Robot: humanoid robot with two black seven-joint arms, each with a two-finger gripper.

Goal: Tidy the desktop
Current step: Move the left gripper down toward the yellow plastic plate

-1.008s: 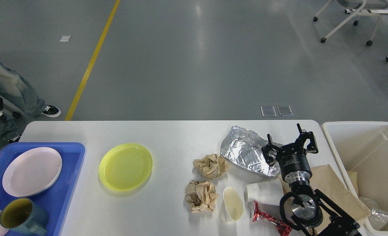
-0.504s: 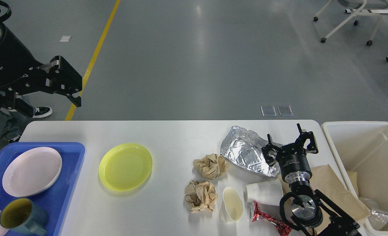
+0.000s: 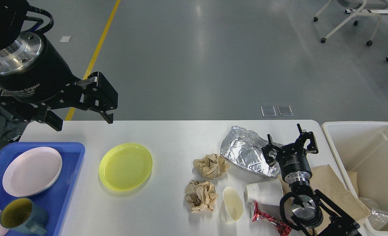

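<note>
Desktop: the desktop fills the lower view, its long axis running left to right; I take the yellow plate on it as my landmark.
Bin: beige bin stands far right of the plate, off the table's right end.
Tray: blue tray sits just left of the plate, holding 1 pink plate and 2 cups.
Trash: foil sheet, 2 crumpled paper balls, 2 tipped paper cups lie well right of the plate.
Left gripper: my left gripper hangs above and left of the plate, fingers spread wide, empty; it is the nearer arm.
Right gripper: my right gripper hovers at the foil's right edge, fingers apart, holding nothing.
</note>
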